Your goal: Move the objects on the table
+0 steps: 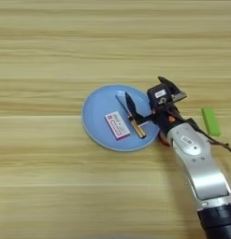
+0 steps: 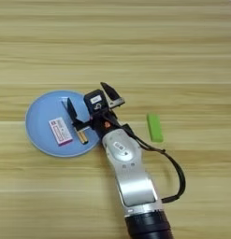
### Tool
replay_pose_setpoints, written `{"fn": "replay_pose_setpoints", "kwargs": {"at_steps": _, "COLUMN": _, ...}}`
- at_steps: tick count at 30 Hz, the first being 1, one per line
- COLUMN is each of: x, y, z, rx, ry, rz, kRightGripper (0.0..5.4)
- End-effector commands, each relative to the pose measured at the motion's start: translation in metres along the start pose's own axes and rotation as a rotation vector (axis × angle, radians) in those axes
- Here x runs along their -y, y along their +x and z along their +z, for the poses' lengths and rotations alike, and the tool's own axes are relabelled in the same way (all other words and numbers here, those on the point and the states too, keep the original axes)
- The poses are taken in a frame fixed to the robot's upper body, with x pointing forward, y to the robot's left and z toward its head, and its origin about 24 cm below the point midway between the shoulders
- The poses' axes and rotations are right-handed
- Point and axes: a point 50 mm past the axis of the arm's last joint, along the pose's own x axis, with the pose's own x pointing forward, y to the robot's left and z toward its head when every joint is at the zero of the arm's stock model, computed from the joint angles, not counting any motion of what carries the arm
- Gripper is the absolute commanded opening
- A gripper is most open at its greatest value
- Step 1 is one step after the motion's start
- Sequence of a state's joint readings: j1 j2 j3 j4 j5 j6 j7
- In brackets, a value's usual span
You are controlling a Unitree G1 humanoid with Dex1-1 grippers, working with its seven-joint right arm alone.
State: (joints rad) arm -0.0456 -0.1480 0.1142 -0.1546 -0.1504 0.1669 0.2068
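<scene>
A small flat rectangular white box with red print [image 1: 117, 125] lies near the middle of a round pale-blue plate [image 1: 96, 105] on the wide light-wood surface [image 1: 51, 51], its long axis running from the plate's far-left toward its near-right rim. Just right of the box lies a slim object with a thin silver blade and a brass-coloured end [image 1: 135, 121], angled the same way; whether it is the scissors cannot be told. The robot's right gripper [image 1: 147, 95], on a silver forearm [image 1: 201, 163] entering from the surface's near-right corner, hangs over the plate's right rim with its two black fingers spread wide. One finger [image 1: 130, 105] points level above the slim object, the other [image 1: 169, 86] reaching past the rim. Nothing appears grasped. A small green rectangular block [image 1: 210, 121] lies off the plate toward the surface's right edge
</scene>
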Motion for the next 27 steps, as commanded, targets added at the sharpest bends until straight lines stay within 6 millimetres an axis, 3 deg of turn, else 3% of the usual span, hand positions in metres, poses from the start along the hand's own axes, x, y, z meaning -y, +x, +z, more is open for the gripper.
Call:
{"fn": "replay_pose_setpoints", "kwargs": {"at_steps": 1, "x": 0.002, "y": 0.002, "z": 0.025, "rx": 0.112, "ry": 0.002, "rz": 0.005, "kRightGripper": 5.38}}
{"fn": "replay_pose_setpoints", "kwargs": {"at_steps": 27, "x": -0.044, "y": -0.003, "z": 0.008, "rx": 0.023, "ry": 0.03, "rz": 0.185, "kRightGripper": 5.38}}
